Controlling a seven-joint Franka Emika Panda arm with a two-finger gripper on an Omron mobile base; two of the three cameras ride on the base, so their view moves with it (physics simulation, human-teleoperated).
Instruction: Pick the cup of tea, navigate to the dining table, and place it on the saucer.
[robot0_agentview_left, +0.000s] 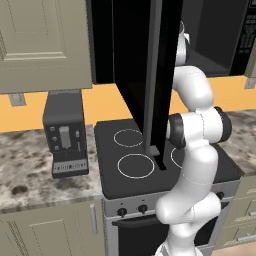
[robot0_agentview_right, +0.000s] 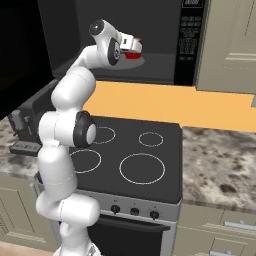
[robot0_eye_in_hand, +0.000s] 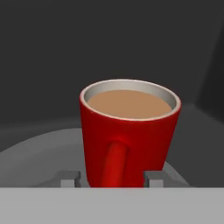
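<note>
The cup of tea (robot0_eye_in_hand: 131, 131), a glossy red mug full of brown tea, stands on the grey turntable (robot0_eye_in_hand: 39, 157) inside the open microwave, its handle facing the hand camera. My gripper (robot0_eye_in_hand: 113, 178) reaches into the oven cavity, and its two fingertips (robot0_eye_in_hand: 70, 178) stand open either side of the mug's handle. From the right base view the red cup of tea (robot0_agentview_right: 133, 55) peeks out just past the gripper (robot0_agentview_right: 135, 49) at the end of the raised arm. The dining table and the saucer are out of view.
The microwave's black door (robot0_agentview_left: 150, 75) hangs open, close to the left of the arm. Below lies a black stove top (robot0_agentview_right: 140, 160) with marble counters (robot0_agentview_right: 220, 170) on both sides. A coffee machine (robot0_agentview_left: 65, 135) stands on the left counter.
</note>
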